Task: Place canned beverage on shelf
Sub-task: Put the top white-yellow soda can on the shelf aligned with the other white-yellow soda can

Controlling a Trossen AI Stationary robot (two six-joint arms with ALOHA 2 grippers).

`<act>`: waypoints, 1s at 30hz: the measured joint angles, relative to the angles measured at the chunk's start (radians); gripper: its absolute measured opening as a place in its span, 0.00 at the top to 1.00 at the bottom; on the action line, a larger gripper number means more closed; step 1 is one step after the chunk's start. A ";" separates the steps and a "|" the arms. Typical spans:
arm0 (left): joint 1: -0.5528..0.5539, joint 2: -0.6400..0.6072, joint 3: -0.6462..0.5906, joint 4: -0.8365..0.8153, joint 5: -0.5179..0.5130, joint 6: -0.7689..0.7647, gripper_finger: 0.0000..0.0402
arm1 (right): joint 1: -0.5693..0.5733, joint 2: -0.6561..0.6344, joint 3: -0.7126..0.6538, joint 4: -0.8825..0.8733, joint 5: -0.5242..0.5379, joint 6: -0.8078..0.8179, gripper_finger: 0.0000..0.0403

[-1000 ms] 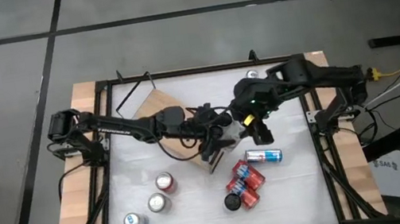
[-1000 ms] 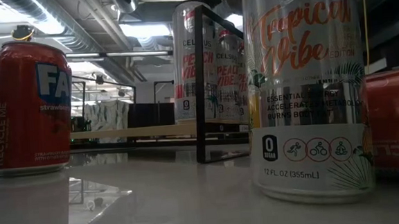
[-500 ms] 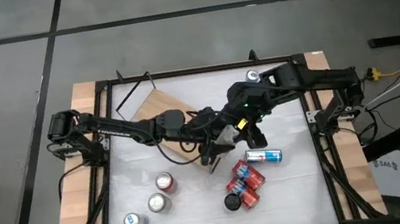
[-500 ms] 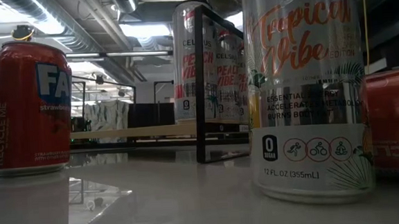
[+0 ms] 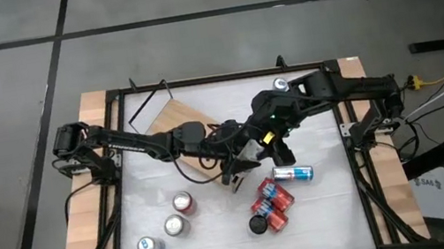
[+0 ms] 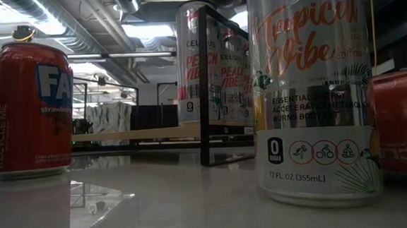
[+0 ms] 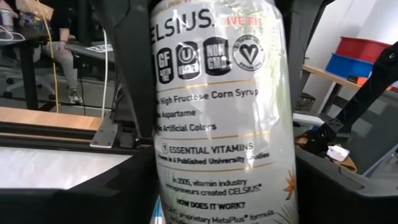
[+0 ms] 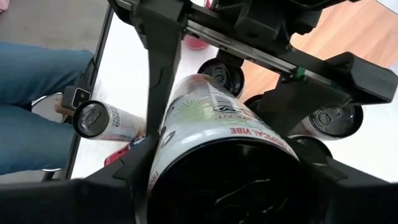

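The left arm reaches in from the table's left edge toward the middle. In front of it, three upright cans (image 5: 175, 226) stand in a loose group on the white tabletop (image 5: 334, 209). In the low view one of them is a red can (image 6: 29, 103).

The shelf (image 5: 170, 120) lies skewed on the tabletop, a light-wood board on a black wire frame. At least two silver cans (image 8: 221, 71) seem to stand on it, though the arms hide most of them from above. From table height, these peach-labelled cans (image 6: 200, 65) show behind the frame's black upright.

The left gripper (image 5: 236, 165) sits over the shelf's right end, set around the tall white canned beverage (image 7: 211, 124). Whether it has taken hold or merely brackets the can cannot be told.

The right gripper (image 5: 261, 136) meets it from the other side and is clamped on the same can, gripping its upper part, as the right wrist view shows. So the canned beverage hangs between the two grippers, above the shelf's right end and not set down.

Further right, a silver can (image 5: 292, 173) lies on its side, with a cluster of red cans (image 5: 270, 202) near it. Another can (image 5: 281, 84) stands by the far edge. The right arm stretches back to the table's right edge. A person's jeans-clad leg (image 8: 31, 93) shows beside the table.
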 joint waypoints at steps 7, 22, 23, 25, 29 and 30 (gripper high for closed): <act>0.000 0.000 0.000 0.003 -0.013 -0.004 0.39 | 0.001 0.000 0.000 0.000 0.000 -0.007 0.37; 0.006 0.000 0.000 0.007 -0.026 0.004 0.40 | 0.000 -0.001 0.000 0.001 0.001 0.004 0.29; 0.006 0.000 0.000 0.006 -0.030 0.006 0.40 | 0.000 -0.001 0.000 0.002 0.001 0.007 0.27; 0.007 0.000 0.000 0.004 -0.033 0.006 0.41 | 0.000 -0.001 0.000 0.006 0.001 0.009 0.24; 0.007 0.000 0.000 0.005 -0.033 0.006 0.41 | -0.001 -0.001 0.000 0.005 0.001 0.006 0.21; 0.007 0.000 0.000 0.005 -0.032 0.005 0.41 | -0.001 -0.001 0.000 0.004 0.001 0.006 0.20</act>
